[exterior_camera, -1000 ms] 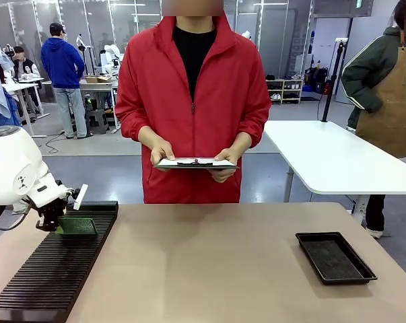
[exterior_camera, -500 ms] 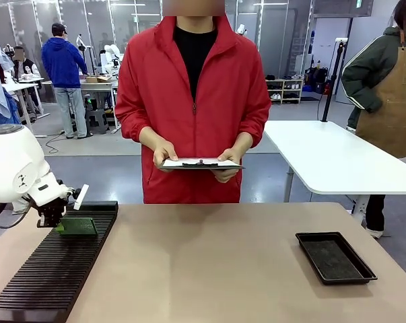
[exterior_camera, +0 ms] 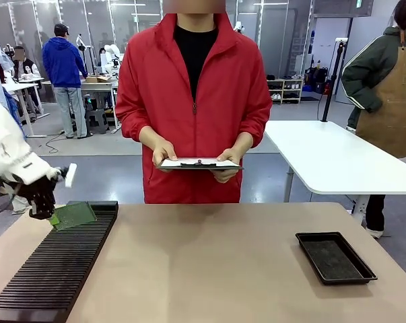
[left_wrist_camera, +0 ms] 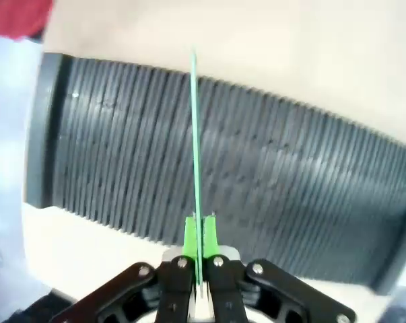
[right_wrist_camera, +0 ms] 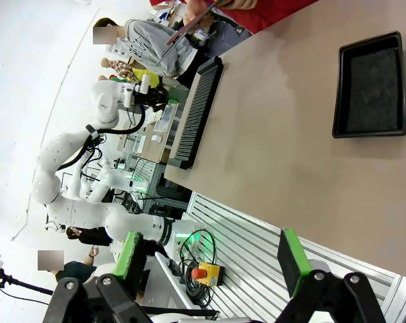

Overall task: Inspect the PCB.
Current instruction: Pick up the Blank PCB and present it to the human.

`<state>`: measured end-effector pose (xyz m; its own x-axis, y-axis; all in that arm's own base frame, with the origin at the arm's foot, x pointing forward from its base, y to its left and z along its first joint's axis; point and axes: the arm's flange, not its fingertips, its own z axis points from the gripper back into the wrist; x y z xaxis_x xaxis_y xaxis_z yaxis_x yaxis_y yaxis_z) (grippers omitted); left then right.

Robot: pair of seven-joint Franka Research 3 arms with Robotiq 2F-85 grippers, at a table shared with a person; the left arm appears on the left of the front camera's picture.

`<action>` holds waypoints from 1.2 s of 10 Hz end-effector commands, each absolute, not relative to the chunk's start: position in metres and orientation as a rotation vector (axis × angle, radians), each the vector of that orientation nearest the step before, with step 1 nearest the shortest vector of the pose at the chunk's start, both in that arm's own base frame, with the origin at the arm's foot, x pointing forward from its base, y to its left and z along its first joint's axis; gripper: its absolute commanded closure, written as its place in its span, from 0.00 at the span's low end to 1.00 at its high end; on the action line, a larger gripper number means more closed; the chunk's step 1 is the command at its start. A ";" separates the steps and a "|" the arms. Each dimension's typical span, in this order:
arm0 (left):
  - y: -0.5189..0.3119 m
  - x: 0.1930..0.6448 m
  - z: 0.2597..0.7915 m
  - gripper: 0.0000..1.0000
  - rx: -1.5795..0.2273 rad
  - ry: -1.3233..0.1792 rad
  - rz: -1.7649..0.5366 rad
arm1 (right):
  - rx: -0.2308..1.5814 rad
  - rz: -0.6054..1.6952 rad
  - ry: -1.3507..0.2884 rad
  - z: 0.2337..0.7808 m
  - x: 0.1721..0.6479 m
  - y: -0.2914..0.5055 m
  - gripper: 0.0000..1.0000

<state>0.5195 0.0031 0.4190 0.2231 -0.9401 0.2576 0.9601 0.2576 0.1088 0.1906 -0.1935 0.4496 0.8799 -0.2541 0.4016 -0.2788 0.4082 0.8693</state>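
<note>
My left gripper (exterior_camera: 46, 212) is shut on one edge of the green PCB (exterior_camera: 73, 215) and holds it tilted just above the far end of the black slotted rack (exterior_camera: 51, 269). In the left wrist view the PCB (left_wrist_camera: 195, 148) shows edge-on as a thin green line running up from between the green pads (left_wrist_camera: 190, 237), with the rack (left_wrist_camera: 290, 195) below it. My right gripper (right_wrist_camera: 209, 259) is open, off the table's near edge, with nothing between its fingers. Across the table a person in a red jacket holds a white clipboard (exterior_camera: 197, 163) with both hands.
A shallow black tray (exterior_camera: 334, 257) lies at the table's right, also seen as the tray (right_wrist_camera: 371, 84) in the right wrist view. A white table (exterior_camera: 330, 158) stands behind on the right. Another person stands at the far right.
My left arm has pulled back to the left and lifted slightly, raising the PCB off the rack and tilting it. The person's clipboard has barely shifted.
</note>
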 end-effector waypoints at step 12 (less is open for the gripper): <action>0.038 0.499 0.386 0.97 -1.141 -0.322 -0.500 | 1.170 0.032 -0.541 0.452 0.190 -0.194 0.00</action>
